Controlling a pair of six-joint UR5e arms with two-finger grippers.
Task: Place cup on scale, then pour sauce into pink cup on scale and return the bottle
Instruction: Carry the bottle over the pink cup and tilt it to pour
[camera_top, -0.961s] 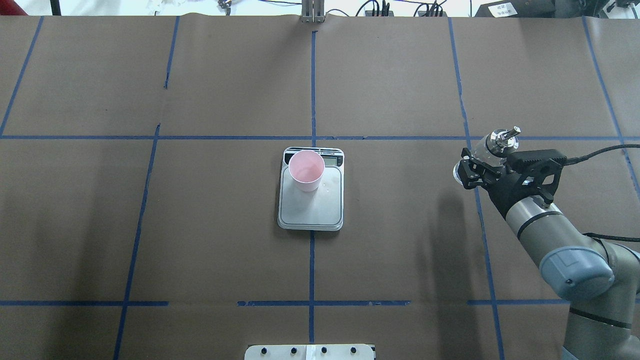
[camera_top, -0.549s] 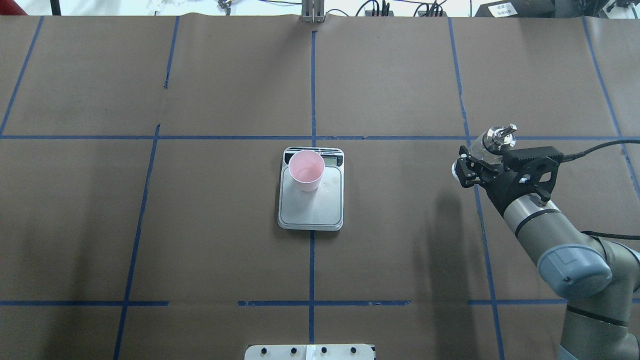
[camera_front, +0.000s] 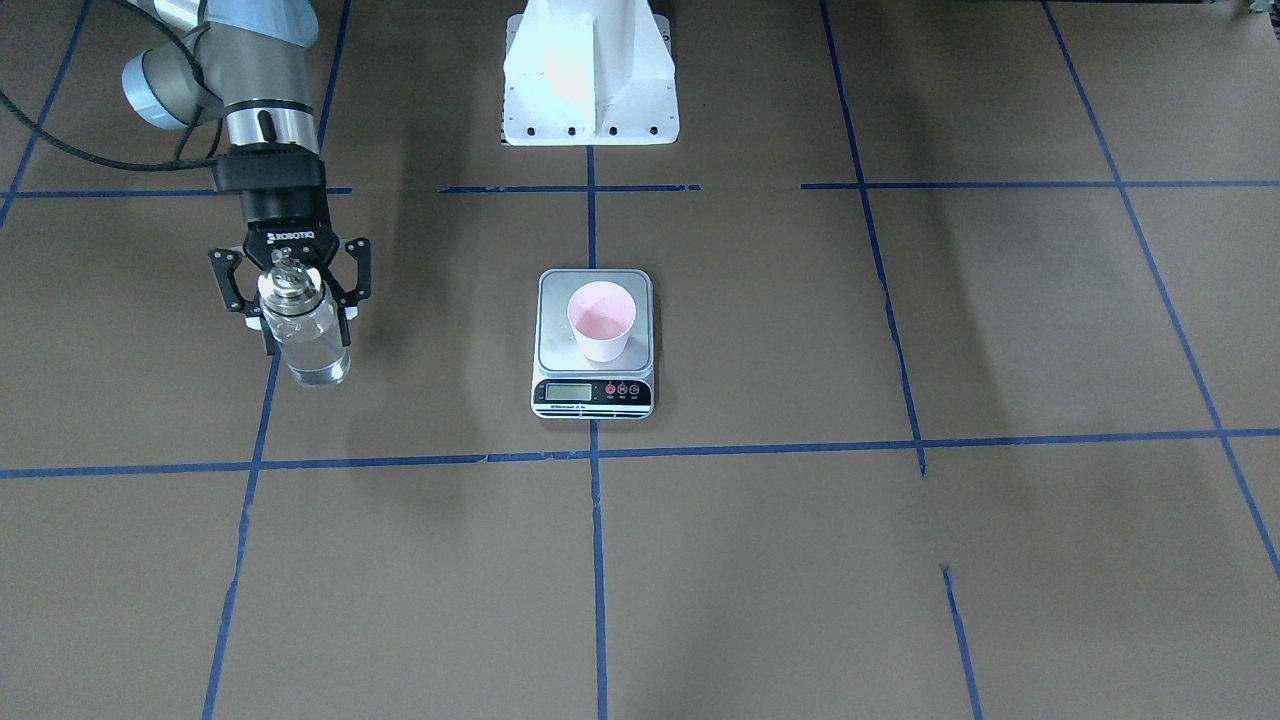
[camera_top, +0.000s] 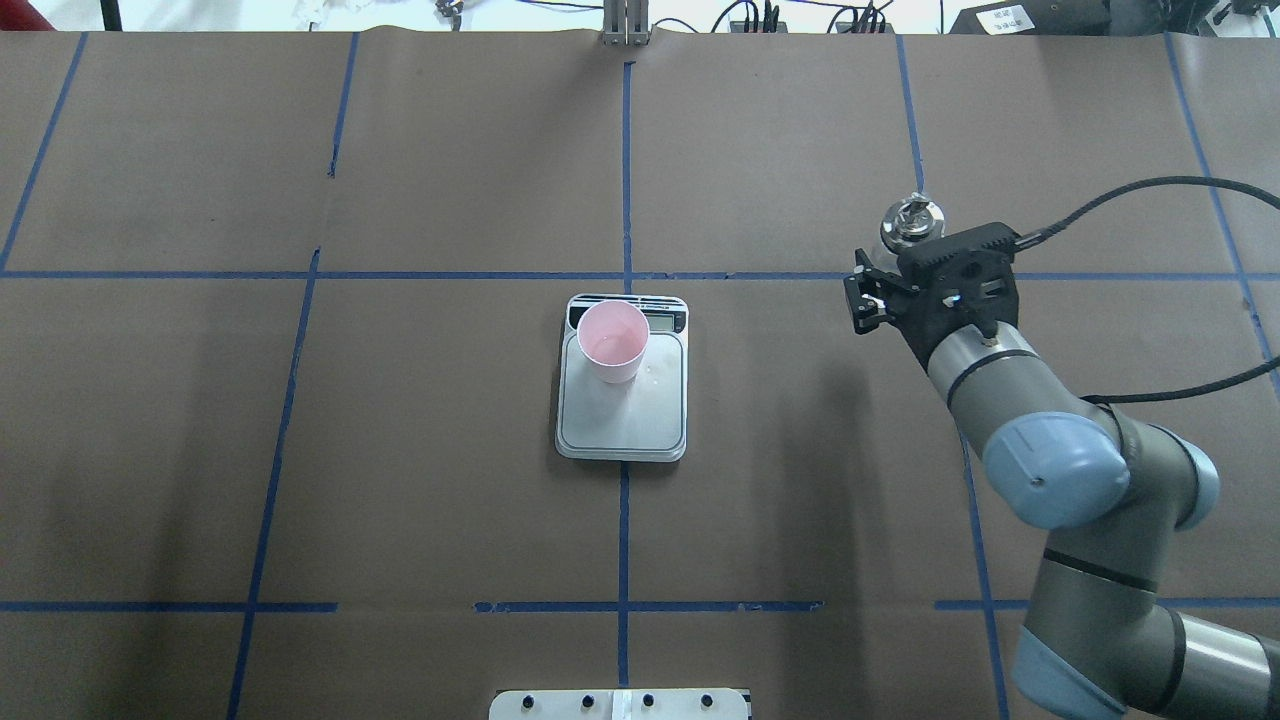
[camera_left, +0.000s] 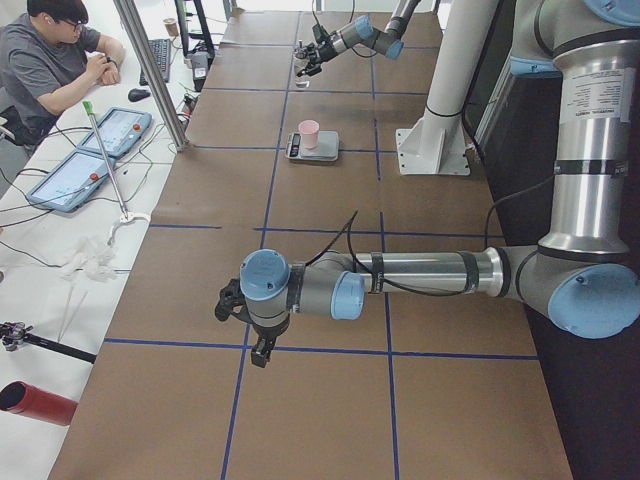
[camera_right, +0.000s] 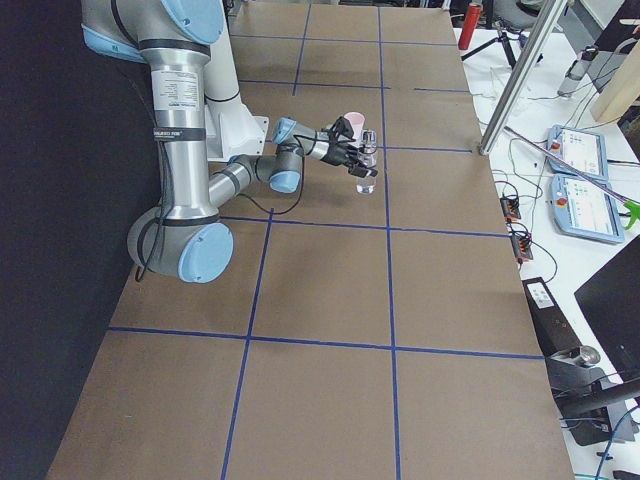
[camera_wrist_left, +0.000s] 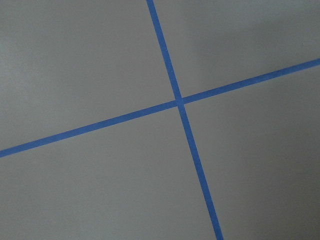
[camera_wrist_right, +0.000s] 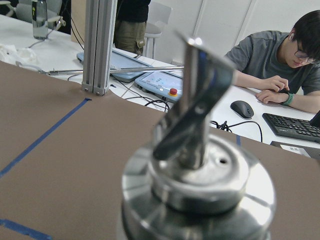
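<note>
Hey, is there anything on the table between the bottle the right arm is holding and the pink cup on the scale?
Nothing visible. Only bare table lies between the bottle in the right gripper and the cup, which stands on the scale.

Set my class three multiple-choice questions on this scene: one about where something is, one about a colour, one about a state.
1. Where is the cup?
A. on the scale
B. beside the scale
C. in the left gripper

2. What colour are the tape lines on the table?
A. red
B. blue
C. yellow

3. How is the bottle?
A. lying on its side
B. tipped over the cup
C. upright in the shut right gripper

Answers:
1 A: the cup stands on the steel platform, near the display end.
2 B: every line on the brown cover is blue.
3 C: the gripper is closed on the bottle's sides and the spout points up.
</note>
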